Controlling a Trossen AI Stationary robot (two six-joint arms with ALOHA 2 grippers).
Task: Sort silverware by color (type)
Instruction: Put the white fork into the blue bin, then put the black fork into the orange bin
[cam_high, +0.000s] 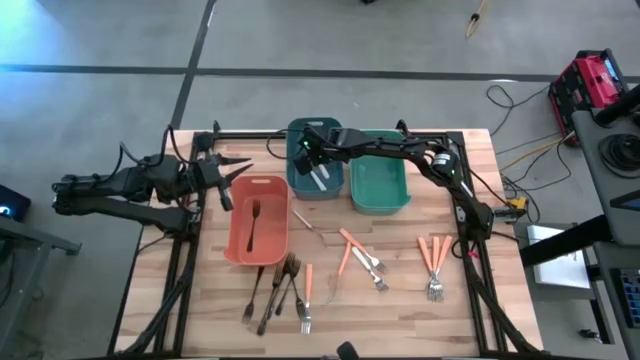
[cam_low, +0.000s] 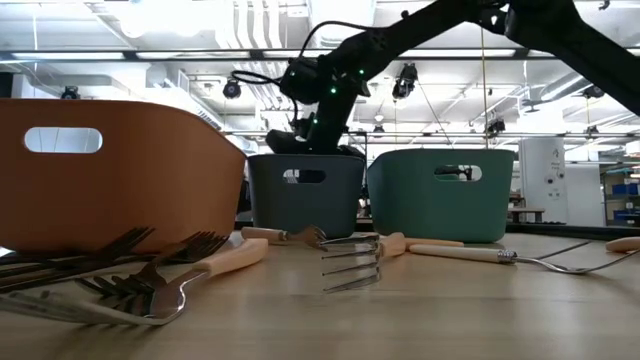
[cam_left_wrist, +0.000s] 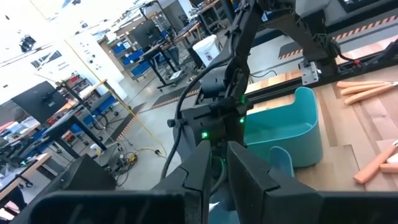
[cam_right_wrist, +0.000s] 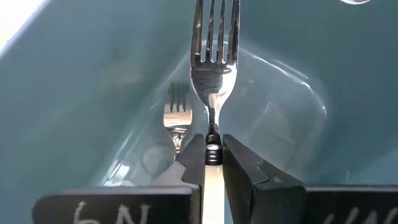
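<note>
My right gripper (cam_high: 308, 152) reaches from the table's right side over the blue bin (cam_high: 300, 185) and is shut on a white-handled silver fork (cam_right_wrist: 214, 56). Another silver fork (cam_right_wrist: 177, 118) lies on that bin's floor. One dark bronze fork (cam_high: 253, 225) lies in the salmon bin (cam_high: 240, 245). The green bin (cam_high: 380, 205) stands to the right of the blue one. Dark forks (cam_high: 272, 290) and orange-handled forks (cam_high: 435, 258) lie flat on the table's near half. My left gripper (cam_high: 235, 178) waits, shut, at the far left, beside the salmon bin. My right gripper pinches the silver fork between its two fingers at the narrow neck (cam_right_wrist: 212, 140), just behind the tines. The fingers point down into the blue bin and lie along the fork. The tines stick out ahead of the fingertips toward the bin's floor; whether they touch it, I cannot tell.
The three bins stand in a row along the far half of the table. More orange-handled forks (cam_high: 358, 258) and one single one (cam_high: 308, 295) lie mid-table. Bare wood (cam_high: 220, 320) shows at the near left corner. Cables and equipment lie beyond the right edge.
</note>
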